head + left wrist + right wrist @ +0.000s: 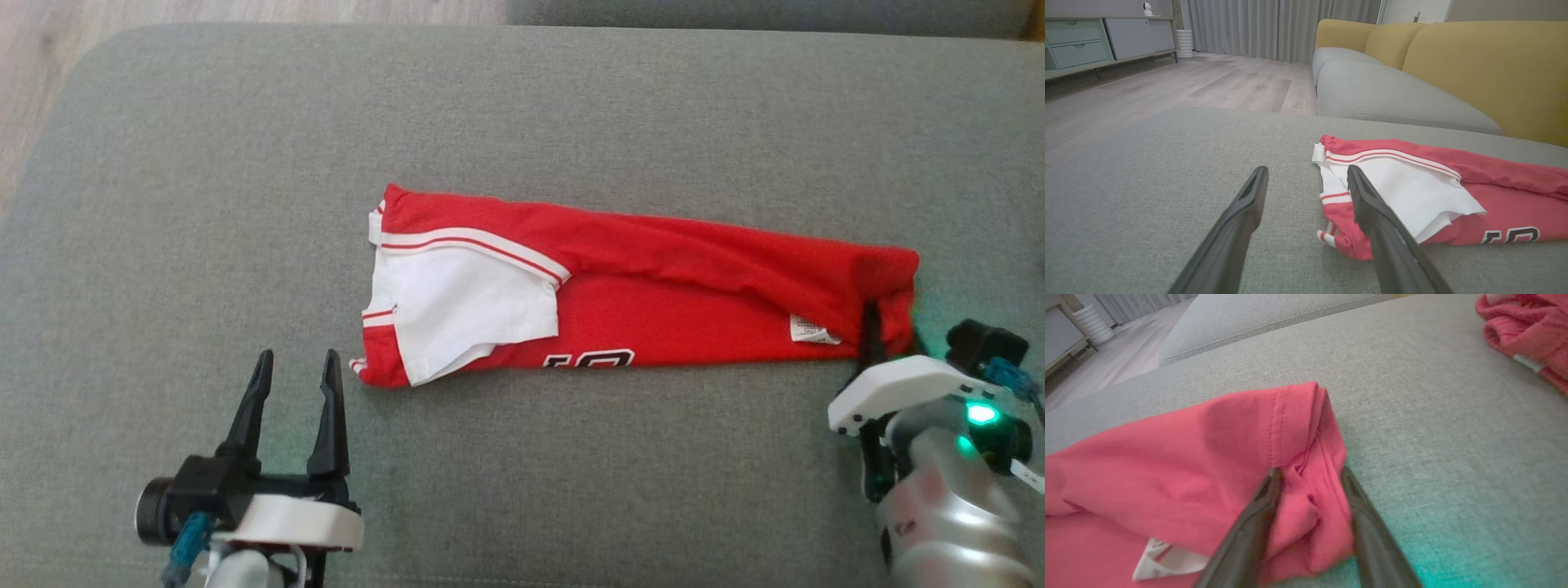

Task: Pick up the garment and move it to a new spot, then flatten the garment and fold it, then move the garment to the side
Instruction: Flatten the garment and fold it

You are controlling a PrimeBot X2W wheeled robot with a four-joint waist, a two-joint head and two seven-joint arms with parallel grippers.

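Spanning almost the whole head view, a grey upholstered seat (163, 204) bore everything else. Behind it, in the left wrist view, stood a sofa with yellow backrests (1474, 69), beside a pale wooden floor (1208, 81).

The garment (669, 278), a red jersey folded into a long narrow strip, lay flat near the middle of the seat, running from centre-left to the far right. A white sleeve panel (465, 294) with red-and-white striped trim covered its left end. Black-and-white lettering (589, 359), partly hidden by the fold, showed at its near edge.

A second red bundle of cloth (1523, 326) lay well apart from the jersey, at the upper right corner of the right wrist view.

The left gripper (297, 357) hovered just beside the garment's left end. Its jaws stood wide and held nothing, and one finger overlapped the striped corner in the left wrist view without clear contact.

The right gripper (1310, 473) met the garment's right end, its two fingers straddling a bunched fold of the stitched hem. The jaws stood partway apart with fabric between them, but whether they pinched it could not be told.

A small white label (812, 329) lay on the red cloth just left of that gripper.
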